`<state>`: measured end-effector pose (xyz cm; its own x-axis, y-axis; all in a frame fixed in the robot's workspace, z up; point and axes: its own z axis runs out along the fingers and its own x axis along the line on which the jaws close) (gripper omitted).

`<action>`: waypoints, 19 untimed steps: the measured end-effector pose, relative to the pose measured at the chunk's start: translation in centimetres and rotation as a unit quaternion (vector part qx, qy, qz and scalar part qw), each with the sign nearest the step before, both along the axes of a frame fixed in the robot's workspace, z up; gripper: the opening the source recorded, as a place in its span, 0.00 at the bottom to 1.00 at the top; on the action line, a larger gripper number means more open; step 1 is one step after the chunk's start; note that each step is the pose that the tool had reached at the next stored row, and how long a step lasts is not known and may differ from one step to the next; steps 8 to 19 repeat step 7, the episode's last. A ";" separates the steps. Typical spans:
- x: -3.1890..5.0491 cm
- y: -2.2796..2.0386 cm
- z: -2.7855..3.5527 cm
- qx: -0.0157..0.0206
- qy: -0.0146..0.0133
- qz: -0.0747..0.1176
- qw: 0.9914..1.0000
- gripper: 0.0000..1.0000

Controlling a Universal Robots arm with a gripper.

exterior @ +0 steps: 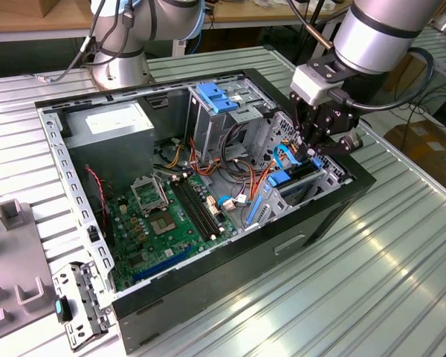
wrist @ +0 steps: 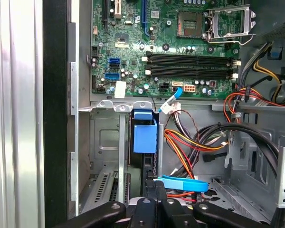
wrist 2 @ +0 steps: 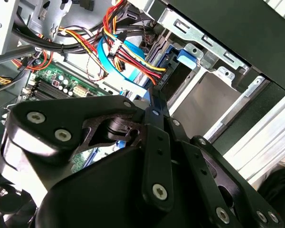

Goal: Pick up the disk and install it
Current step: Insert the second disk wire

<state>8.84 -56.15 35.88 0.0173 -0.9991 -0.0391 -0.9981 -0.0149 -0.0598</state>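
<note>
The disk point(exterior: 299, 172), a dark drive with bright blue rails, stands on edge in the metal drive bay point(exterior: 334, 172) at the open computer case's corner, on the exterior view's right. My gripper point(exterior: 311, 152) hangs straight over it, fingers drawn close together on the disk's upper edge. In the first wrist view the blue carrier point(wrist: 145, 135) sits in the bay slot just beyond my fingertips point(wrist: 149, 186). In the second wrist view a black finger point(wrist 2: 154, 123) runs up to the dark disk point(wrist 2: 173, 76) beside its blue rail tab point(wrist 2: 186, 55).
Orange, red and black cable bundles point(exterior: 245, 172) and a blue flat cable point(exterior: 280, 158) crowd the bay's inner side. The motherboard point(exterior: 160, 223) lies on the case floor. A tall cage with a blue latch point(exterior: 219, 98) stands behind. Grey fixtures point(exterior: 15, 275) lie outside the case.
</note>
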 end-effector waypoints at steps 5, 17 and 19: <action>0.00 0.00 0.05 0.000 0.000 0.000 1.000 0.11; 0.00 0.00 0.05 0.000 0.000 0.000 1.000 0.11; 0.00 0.00 0.05 0.000 0.000 0.000 1.000 0.11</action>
